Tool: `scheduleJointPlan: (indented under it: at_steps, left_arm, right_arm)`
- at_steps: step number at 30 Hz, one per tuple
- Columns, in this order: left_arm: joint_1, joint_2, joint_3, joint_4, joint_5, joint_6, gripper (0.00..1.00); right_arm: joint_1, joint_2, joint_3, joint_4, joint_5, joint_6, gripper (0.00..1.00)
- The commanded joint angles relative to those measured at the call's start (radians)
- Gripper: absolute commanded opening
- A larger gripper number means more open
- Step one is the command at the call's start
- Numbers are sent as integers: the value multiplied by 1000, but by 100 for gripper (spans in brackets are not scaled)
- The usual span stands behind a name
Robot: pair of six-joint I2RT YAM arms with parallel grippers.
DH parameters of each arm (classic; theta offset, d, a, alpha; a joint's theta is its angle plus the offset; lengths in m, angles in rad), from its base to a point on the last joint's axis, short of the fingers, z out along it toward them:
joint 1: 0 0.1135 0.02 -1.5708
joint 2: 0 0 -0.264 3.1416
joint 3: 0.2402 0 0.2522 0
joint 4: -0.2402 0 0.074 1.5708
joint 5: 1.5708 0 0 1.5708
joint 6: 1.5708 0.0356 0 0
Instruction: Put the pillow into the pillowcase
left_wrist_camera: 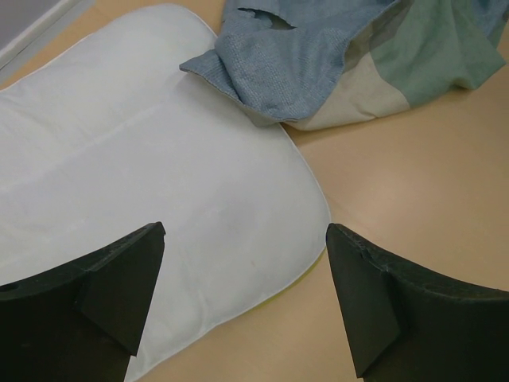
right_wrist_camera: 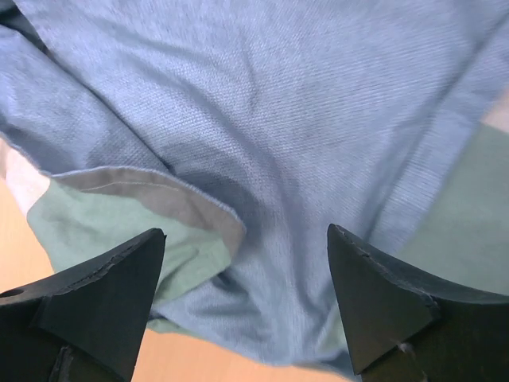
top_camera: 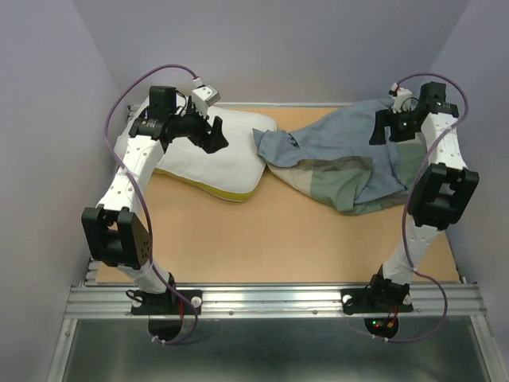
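Note:
The white pillow [top_camera: 227, 155] lies flat at the back left of the table, a yellow band along its near edge; it fills the left of the left wrist view [left_wrist_camera: 143, 159]. The crumpled pillowcase [top_camera: 342, 163], grey-blue with green and tan blocks, lies at the back right, one corner touching the pillow; it also shows in the left wrist view [left_wrist_camera: 318, 64]. My left gripper [top_camera: 208, 131] hovers open and empty over the pillow [left_wrist_camera: 245, 274]. My right gripper [top_camera: 388, 127] hovers open and empty over the pillowcase [right_wrist_camera: 278, 143], its jaws wide apart [right_wrist_camera: 245, 274].
The wooden table [top_camera: 262, 239] is enclosed by grey-lilac walls at the back and both sides. An aluminium rail [top_camera: 270, 298] with the arm bases runs along the near edge.

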Motion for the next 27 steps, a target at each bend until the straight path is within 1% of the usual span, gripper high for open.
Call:
scheduleJointPlan:
  at_steps: [1, 5, 10, 12, 13, 16, 17, 18, 20, 21, 22, 24, 25, 27]
  left_arm:
    - [2, -64, -5, 23, 22, -13, 94]
    - [3, -78, -18, 19, -1, 2, 94]
    - [3, -86, -47, 27, -24, 9, 94]
    - [3, -84, -57, 35, -30, 7, 94]
    - [3, -83, -60, 38, -33, 4, 94]
    - [5, -75, -61, 45, -43, -5, 94]
    - [5, -73, -61, 49, -47, -10, 94]
    - [6, -70, -60, 50, -46, -13, 94]
    - [11, -67, -54, 56, -50, -19, 94]
    - [11, -66, -51, 56, -52, -21, 94]
    - [15, -63, -43, 56, -53, -24, 94]
    - [19, -60, -35, 55, -55, -31, 94]
    - [28, -60, -28, 59, -61, -36, 94]
    - [38, -57, -25, 67, -70, -56, 94]
  right_arm:
    - [-16, 136, 59, -64, -99, 23, 88]
    - [-10, 188, 62, -84, -158, 20, 86]
    - [-4, 182, 19, -95, -219, 3, 83]
    - [-2, 168, -8, -95, -232, -4, 77]
    - [-2, 164, -19, -95, -242, -9, 68]
    - [6, 148, -53, -101, -255, -21, 51]
    - [10, 145, -61, -107, -253, -29, 42]
    - [13, 142, -77, -120, -250, -35, 38]
    - [21, 136, -97, -124, -233, -53, 36]
    - [22, 133, -105, -121, -230, -60, 30]
    - [24, 128, -111, -126, -221, -63, 18]
    - [24, 118, -111, -143, -222, -76, 5]
    - [24, 95, -110, -172, -239, -95, 1]
    - [30, 61, -107, -222, -279, -131, 0]
